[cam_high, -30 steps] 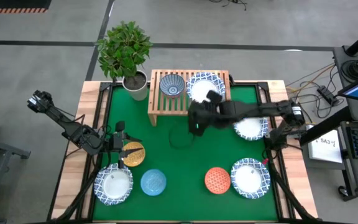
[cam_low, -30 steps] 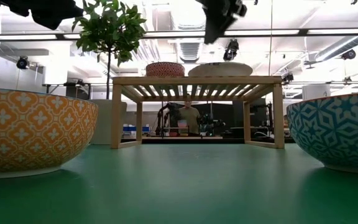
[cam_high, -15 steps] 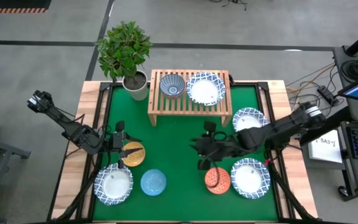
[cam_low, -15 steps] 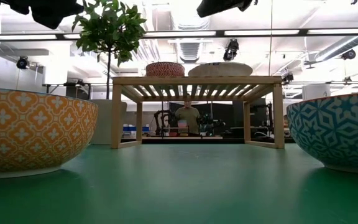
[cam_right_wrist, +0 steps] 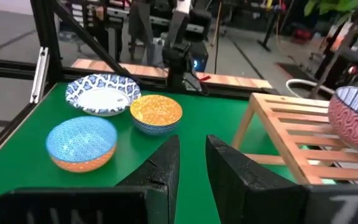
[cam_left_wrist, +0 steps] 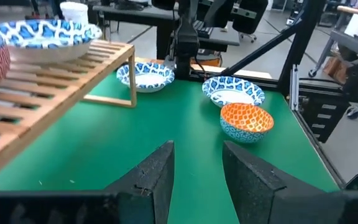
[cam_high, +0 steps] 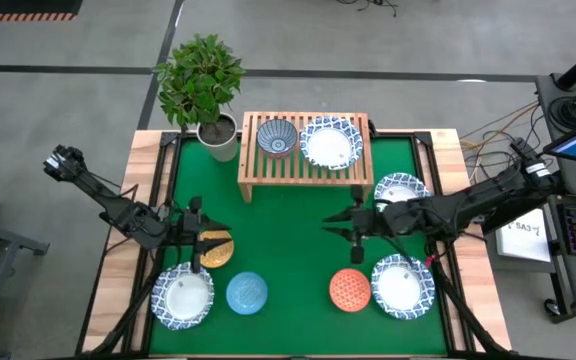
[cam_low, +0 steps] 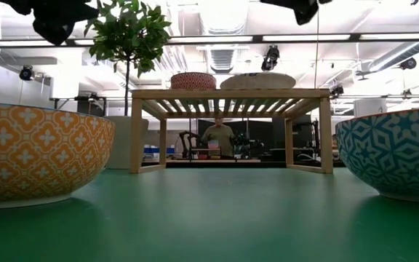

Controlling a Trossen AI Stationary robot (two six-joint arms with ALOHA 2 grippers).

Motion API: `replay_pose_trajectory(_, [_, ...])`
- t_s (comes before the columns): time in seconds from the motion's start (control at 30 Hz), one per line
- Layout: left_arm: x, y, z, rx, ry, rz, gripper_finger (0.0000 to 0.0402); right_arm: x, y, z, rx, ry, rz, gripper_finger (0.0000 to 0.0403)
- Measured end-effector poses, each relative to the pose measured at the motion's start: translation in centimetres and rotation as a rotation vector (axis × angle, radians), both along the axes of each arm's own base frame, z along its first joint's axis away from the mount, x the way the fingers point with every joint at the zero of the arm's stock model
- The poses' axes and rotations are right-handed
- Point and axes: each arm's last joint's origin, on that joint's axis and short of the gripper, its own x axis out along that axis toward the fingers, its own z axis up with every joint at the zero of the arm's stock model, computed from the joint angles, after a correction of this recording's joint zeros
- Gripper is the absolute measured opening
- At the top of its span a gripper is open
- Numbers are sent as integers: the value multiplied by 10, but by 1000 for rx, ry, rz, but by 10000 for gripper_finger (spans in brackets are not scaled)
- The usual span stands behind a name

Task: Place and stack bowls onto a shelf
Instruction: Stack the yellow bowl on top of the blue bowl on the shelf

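The light-wood shelf (cam_high: 303, 165) stands at the table's far side. On its slats rest a small blue-patterned bowl (cam_high: 277, 137) and a wide white bowl (cam_high: 330, 144). My left gripper (cam_high: 193, 240) hovers open and empty beside the yellow-orange bowl (cam_high: 216, 248). My right gripper (cam_high: 353, 224) is open and empty over bare mat in front of the shelf. On the mat sit three wide white bowls (cam_high: 182, 296) (cam_high: 402, 284) (cam_high: 402, 190), a light blue bowl (cam_high: 247, 292) and an orange-red dotted bowl (cam_high: 350, 288).
A potted plant (cam_high: 203, 85) in a white pot stands at the shelf's left end. Open green mat (cam_high: 288, 235) lies between the shelf and the near row of bowls. A person (cam_low: 220, 137) shows in the room beyond the table.
My right gripper has drawn away from the shelf's front toward the table's near edge, empty. The wide white bowl stays on the shelf.
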Motion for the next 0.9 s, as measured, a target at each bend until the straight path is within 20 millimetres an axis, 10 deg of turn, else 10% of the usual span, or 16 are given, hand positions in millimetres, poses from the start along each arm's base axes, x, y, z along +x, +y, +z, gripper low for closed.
replay_pose_trajectory(0.53, [28,-28,-10,-366,423,-4,119,-20,-6,-16,-74,-101,39,68])
replay_pose_trajectory(0.9, [56,-60,-21,-52,966,-56,123,-19,-4,-16,-101,-100,97,68])
